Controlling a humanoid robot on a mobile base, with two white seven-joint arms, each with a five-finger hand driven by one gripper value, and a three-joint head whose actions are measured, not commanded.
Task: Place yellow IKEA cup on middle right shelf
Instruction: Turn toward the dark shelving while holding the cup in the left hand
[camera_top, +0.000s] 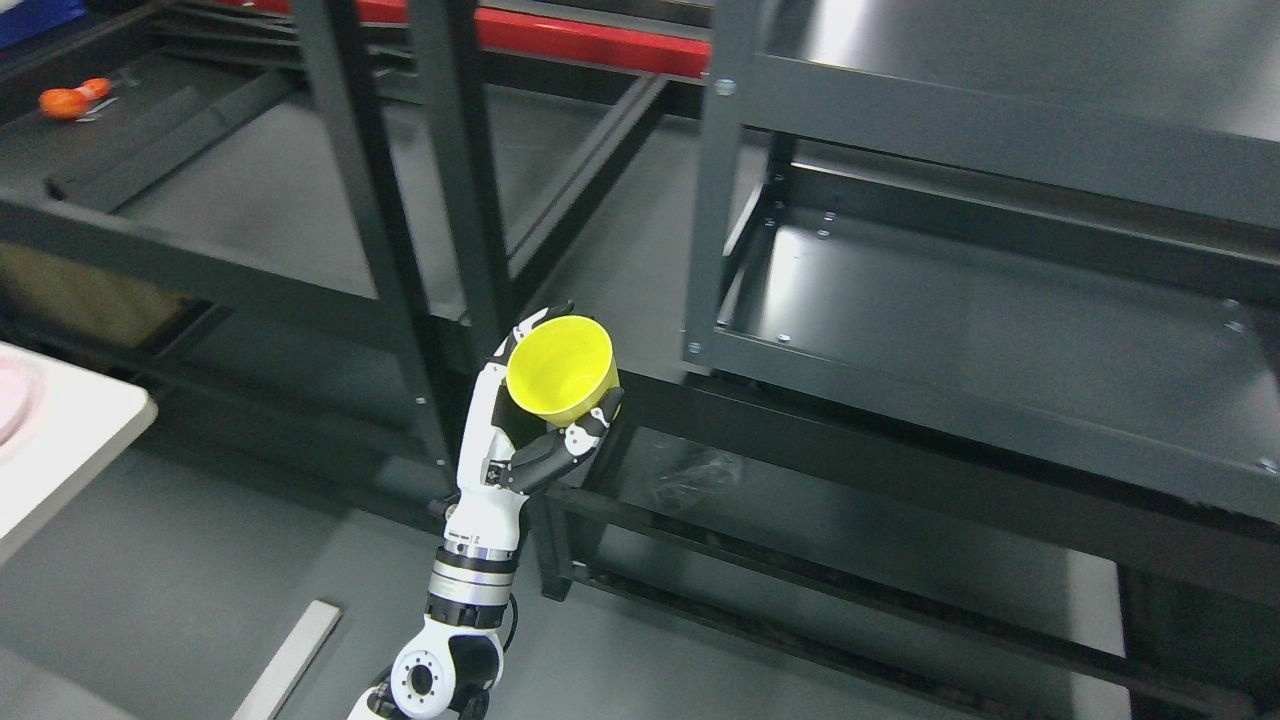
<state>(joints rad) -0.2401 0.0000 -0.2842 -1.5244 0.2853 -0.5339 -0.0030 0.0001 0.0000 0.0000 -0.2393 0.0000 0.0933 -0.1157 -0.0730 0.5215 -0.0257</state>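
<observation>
At the far left an orange object (72, 100) lies on a shelf of the left rack (250, 285), and a pale table corner (70, 430) shows at the near left edge — neither bears on the job.

Just left of the middle, the left hand (530, 425) comes up from the bottom edge with its fingers (560, 450) curled round the yellow IKEA cup (560, 380), the thumb side pressing the lower wall and other fingers behind the rim. The cup is held in the air, mouth tilted toward the camera, in front of the gap between the two racks and not yet over any shelf.

It looks like thin, stiff plastic — light, unlikely to break, but smooth and tapered, so it could slip in the grip. The side wall below the rim seems the sound place to hold it.

It is plain bright yellow, a wide round mouth narrowing to the base, and empty.

To the right, the middle right shelf (1000, 330) is a dark metal tray with a raised lip.
</observation>
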